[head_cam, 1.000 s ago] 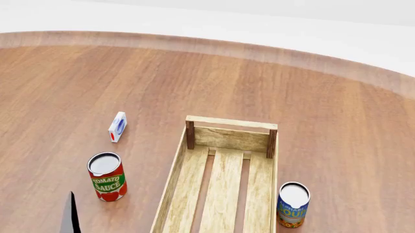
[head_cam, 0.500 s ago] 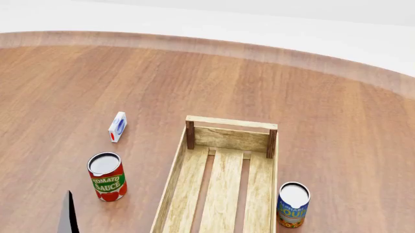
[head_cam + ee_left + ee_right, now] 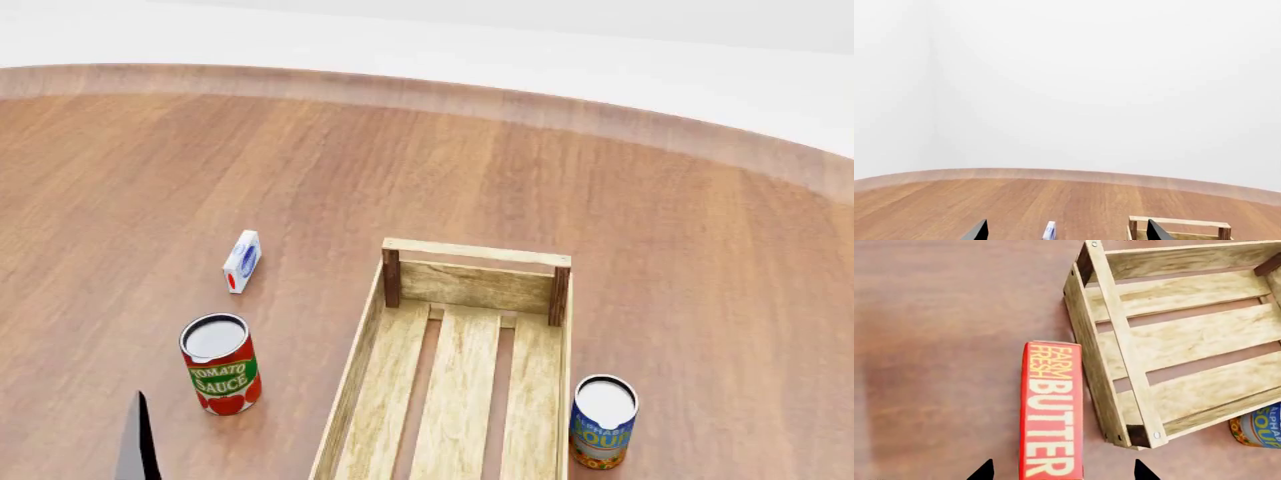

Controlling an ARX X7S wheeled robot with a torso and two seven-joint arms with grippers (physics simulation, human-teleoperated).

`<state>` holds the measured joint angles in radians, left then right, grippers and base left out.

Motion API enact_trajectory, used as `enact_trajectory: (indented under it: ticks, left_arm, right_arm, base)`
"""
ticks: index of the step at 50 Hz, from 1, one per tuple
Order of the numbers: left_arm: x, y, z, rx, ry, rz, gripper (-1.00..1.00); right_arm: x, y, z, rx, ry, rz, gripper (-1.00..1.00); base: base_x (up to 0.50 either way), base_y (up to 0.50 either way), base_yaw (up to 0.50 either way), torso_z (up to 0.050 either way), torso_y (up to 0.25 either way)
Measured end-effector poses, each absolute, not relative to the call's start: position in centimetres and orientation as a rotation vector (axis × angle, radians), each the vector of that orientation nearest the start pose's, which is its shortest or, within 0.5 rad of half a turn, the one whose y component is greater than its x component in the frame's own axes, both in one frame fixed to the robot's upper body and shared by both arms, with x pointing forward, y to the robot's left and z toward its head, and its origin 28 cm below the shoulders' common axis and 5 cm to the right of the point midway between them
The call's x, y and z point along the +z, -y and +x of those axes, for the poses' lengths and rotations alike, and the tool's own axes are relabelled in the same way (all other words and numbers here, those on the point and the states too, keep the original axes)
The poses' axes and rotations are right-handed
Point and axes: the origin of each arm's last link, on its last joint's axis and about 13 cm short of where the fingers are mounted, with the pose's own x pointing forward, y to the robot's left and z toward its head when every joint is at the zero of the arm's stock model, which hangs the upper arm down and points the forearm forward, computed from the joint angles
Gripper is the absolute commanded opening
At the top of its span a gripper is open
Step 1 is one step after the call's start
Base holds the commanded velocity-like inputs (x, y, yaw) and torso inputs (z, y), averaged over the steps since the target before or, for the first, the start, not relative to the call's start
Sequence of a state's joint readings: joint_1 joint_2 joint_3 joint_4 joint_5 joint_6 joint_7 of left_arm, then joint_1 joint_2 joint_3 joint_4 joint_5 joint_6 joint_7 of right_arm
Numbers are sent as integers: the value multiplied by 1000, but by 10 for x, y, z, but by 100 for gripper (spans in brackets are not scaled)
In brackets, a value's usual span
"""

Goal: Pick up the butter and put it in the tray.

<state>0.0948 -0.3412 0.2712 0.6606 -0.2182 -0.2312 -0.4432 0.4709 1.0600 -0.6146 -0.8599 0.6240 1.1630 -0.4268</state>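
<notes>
1. Butter [image 3: 1051, 410] is not in the tray [image 3: 1111, 345] yet — in the right wrist view the red-orange carton lies flat on the wooden table [image 3: 941, 340], just outside one short end wall of the crate, near a corner post. Whether it touches that wall I cannot tell.
2. Your right gripper [image 3: 1062, 471] hangs over the carton with its two dark fingertips spread, one on either side of it. Nothing is pinched, so the pick is not yet done.
3. What is left, as I judge it: descend, close on the carton, lift it, carry it over the end wall and set it on the slats.
4. Your left gripper [image 3: 1064, 231] shows only two dark tips, set well apart, so it is open and holds nothing. It points across the table toward the far wall.
5. Room on the crate side is tight — the fingertip nearest the crate must go down in the narrow gap beside the wall, and it could catch the rim. The other side of the carton is bare table, so you have space there.
6. The tray's slatted floor is free of objects, and the walls are low, so a modest lift should clear them.
7. Mind the blue soup can [image 3: 603, 420] standing just right of the tray. The tomato sauce can [image 3: 219, 363] and the small white carton [image 3: 242, 260] stand well left of it, out of your path.
</notes>
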Motion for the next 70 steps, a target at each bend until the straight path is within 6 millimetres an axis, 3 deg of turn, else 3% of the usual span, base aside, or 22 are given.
enact_trajectory:
  ticks: [32,55,70]
  left_arm:
    - [106,-198,166,14,242,0,100]
    - [104,-198,167,15,239,8,100]
    - [102,-197,167,14,234,16,100]
  right_arm:
    - [130,178,176,1031,-757,-695,100]
    - [126,189,178,1024,-795,-674,100]
    - [130,196,191,1052,-820,-694,100]
  base:
    - [0,0,0,0,0]
    - [0,0,0,0,0]
    - [0,0,0,0,0]
